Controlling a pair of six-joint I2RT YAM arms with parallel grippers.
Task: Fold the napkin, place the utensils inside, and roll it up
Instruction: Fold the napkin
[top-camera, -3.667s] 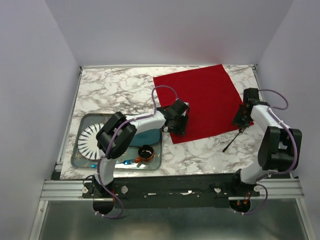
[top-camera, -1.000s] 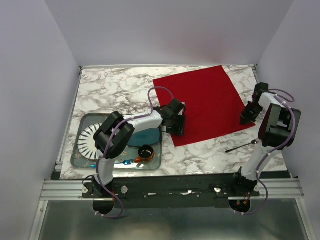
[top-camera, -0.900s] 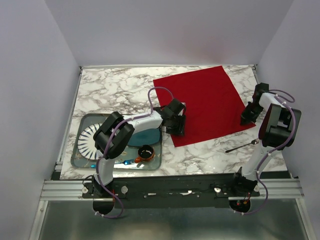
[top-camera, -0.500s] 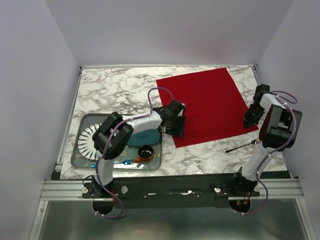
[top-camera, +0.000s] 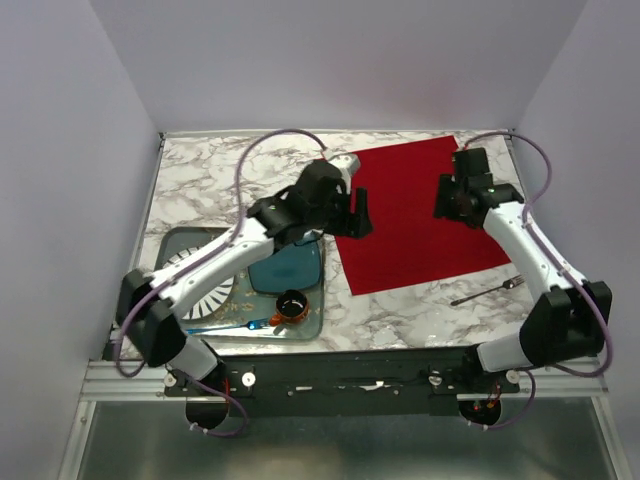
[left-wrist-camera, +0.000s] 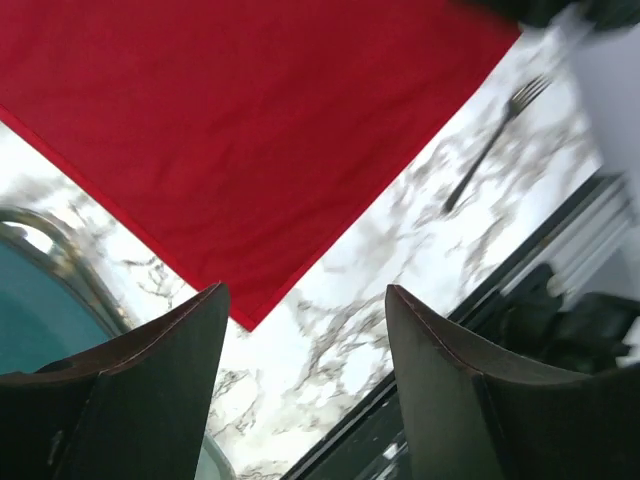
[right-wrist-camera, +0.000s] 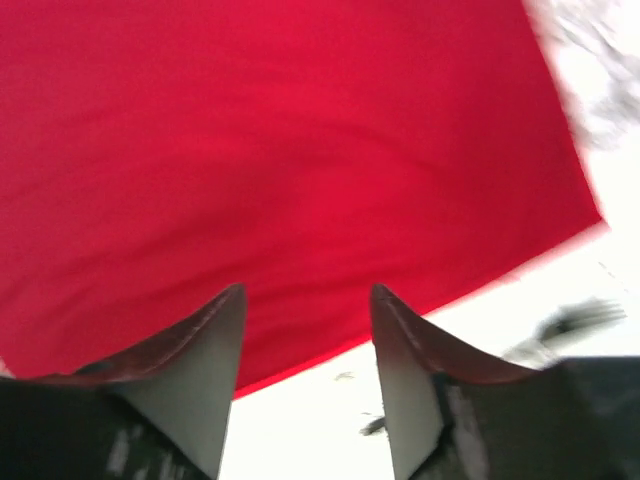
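Note:
The red napkin lies spread flat on the marble table at the back right. It also shows in the left wrist view and the right wrist view. The silver fork lies on the table in front of the napkin's right corner and shows in the left wrist view. My left gripper is open and empty above the napkin's left edge. My right gripper is open and empty above the napkin's right part.
A metal tray at the front left holds a white striped plate, a teal plate, a small dark cup and a blue plastic utensil. The table's right edge runs close to the fork.
Both arms have lifted off the napkin's near corners and swung toward the back, now hovering open above the cloth. The napkin lies a little further right and squarer.

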